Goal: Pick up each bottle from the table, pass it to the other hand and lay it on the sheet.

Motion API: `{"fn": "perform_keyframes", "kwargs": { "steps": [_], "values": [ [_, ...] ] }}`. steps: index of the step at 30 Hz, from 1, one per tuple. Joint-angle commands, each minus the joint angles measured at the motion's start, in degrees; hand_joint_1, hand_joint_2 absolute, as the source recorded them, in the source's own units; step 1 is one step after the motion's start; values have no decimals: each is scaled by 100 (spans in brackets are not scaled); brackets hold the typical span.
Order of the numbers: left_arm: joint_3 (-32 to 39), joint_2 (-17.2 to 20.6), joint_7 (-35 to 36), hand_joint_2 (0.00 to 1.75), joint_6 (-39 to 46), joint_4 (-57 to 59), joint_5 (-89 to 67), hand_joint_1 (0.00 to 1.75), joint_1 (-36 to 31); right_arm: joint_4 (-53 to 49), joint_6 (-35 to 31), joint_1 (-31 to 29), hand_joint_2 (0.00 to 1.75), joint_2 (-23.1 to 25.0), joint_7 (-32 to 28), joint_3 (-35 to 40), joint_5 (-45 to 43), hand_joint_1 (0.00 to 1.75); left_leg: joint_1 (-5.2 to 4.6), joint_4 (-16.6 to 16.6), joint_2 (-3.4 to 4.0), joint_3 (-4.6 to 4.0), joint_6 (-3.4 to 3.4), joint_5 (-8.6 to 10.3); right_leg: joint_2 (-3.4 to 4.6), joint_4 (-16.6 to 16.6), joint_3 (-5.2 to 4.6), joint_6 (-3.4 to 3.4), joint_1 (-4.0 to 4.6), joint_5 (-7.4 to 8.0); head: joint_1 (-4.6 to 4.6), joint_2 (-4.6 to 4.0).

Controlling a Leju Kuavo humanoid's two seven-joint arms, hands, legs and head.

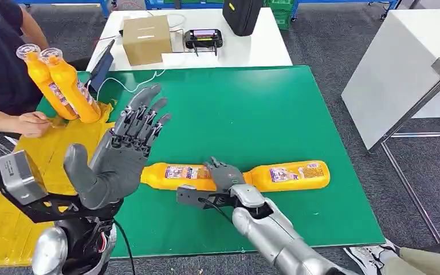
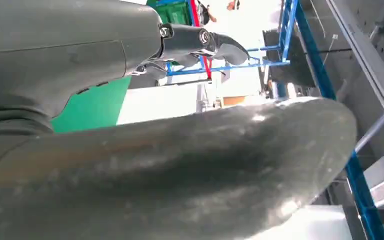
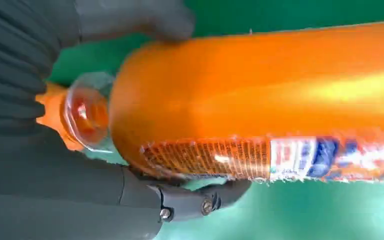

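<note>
Two orange bottles lie end to end in the middle of the green table (image 1: 252, 109). My right hand (image 1: 226, 175) lies over the spot where they meet. In the right wrist view its thumb (image 3: 145, 20) and a finger (image 3: 215, 197) press on opposite sides of the left bottle (image 1: 175, 175) (image 3: 260, 95) at its base end. That bottle rests on the table. The right bottle (image 1: 292, 173) points its clear cap (image 3: 87, 112) at my palm. My left hand (image 1: 120, 154) is raised, open and holding nothing, beside the yellow sheet (image 1: 11, 223). Two more orange bottles (image 1: 63, 86) stand on the sheet.
A person (image 1: 0, 57) stands at the far left with a hand (image 1: 31, 123) on the sheet beside the two bottles. Behind the green table a white table carries a cardboard box (image 1: 146, 39), a controller (image 1: 203, 39) and a black bag (image 1: 242, 14). Another white table (image 1: 401, 69) stands at the right.
</note>
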Motion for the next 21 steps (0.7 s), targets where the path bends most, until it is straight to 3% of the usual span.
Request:
{"fn": "perform_keyframes", "kwargs": {
  "steps": [1, 21],
  "values": [
    [-79, 1, 31, 0, 22, 147, 75, 0, -274, 923, 164, -425, 175, 43, -12, 538, 1, 175, 5, -3, -15, 4, -5, 1, 13, -5, 8, -7, 3, 0, -2, 0],
    [-83, -110, -41, 0, -64, 329, 189, 0, -432, 1922, 808, -750, 175, 216, -404, 1135, 56, 175, 5, -5, -8, 40, -3, 3, 8, -9, 36, -4, 4, 1, -2, 0]
  ]
}}
